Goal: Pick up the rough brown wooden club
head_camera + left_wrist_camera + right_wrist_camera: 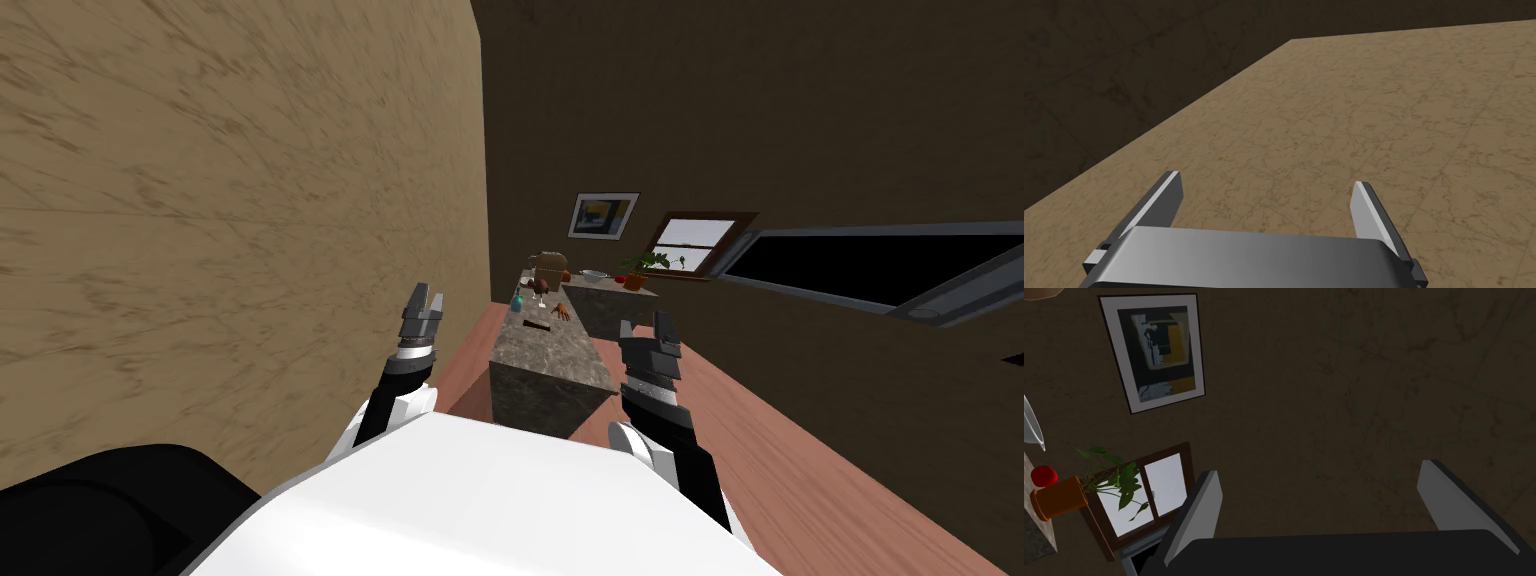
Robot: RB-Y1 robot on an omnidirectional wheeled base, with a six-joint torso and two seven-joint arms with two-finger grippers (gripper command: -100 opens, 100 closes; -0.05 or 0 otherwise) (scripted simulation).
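- Pot (1059,500), orange, holds a green plant (1119,480) at the worktop's (560,358) far end; white bowl (594,275) nearby, contents too small to tell.
- Club (537,325), a small dark brown bar, lies flat on the worktop, well ahead of left pincer (1266,180) and right pincer (1321,470).
- Both pincers stand released, fingers apart, grasping nothing.

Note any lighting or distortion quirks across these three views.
Head view: rolled, wide-lens, tan wall splaying leftward and evenly lit, far wall dim. Left wrist view: lit tan surface meets a dark surface. Right wrist view: dark throughout, window brightest.
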